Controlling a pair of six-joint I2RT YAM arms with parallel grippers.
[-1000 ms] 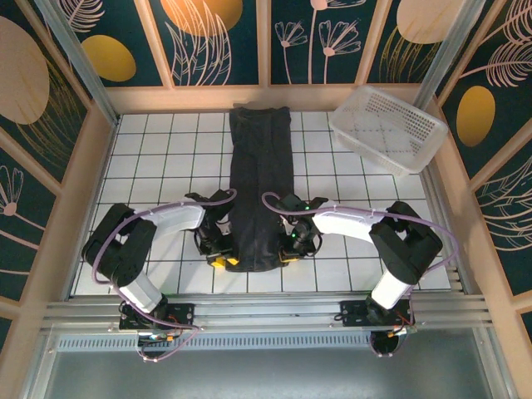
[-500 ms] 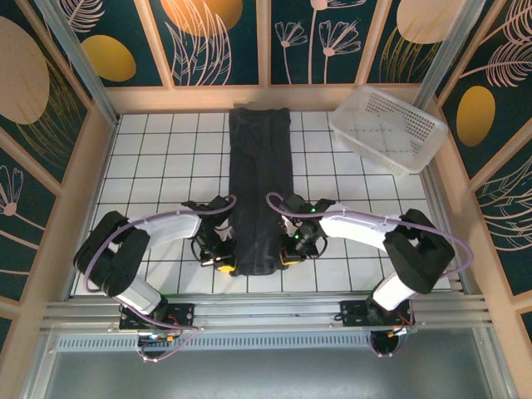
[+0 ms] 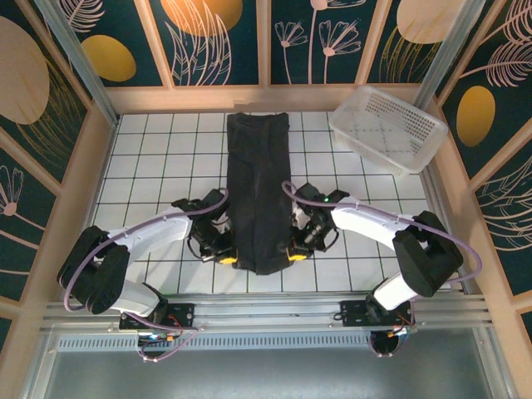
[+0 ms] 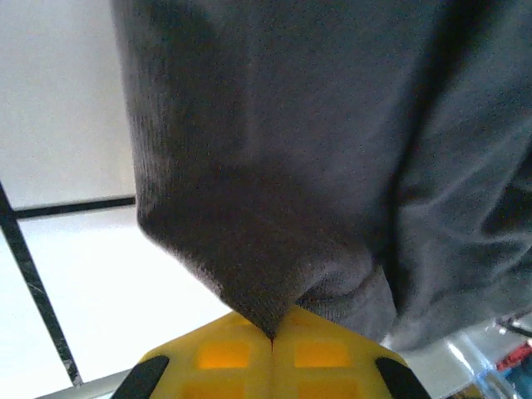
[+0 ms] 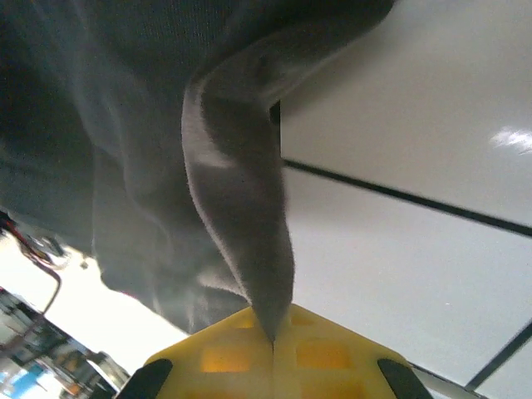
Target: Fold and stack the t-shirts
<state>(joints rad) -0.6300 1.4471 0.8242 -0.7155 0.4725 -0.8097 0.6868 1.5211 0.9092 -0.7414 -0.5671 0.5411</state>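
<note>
The left tool [image 3: 223, 258] pinches the near left corner of the t-shirt [image 3: 259, 191], and the right tool [image 3: 293, 253] pinches its near right corner. The dark cloth is a long strip between both tools and reaches away from them over the desk [image 3: 150, 166]. A basket [image 3: 386, 129] stands well beyond the right tool.

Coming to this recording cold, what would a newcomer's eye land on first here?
A dark t-shirt, folded into a long narrow strip, runs down the middle of the white tiled table. At its near end the left gripper and right gripper each pinch a corner of it, yellow jaws shut. A white perforated basket sits at the far right corner.
</note>
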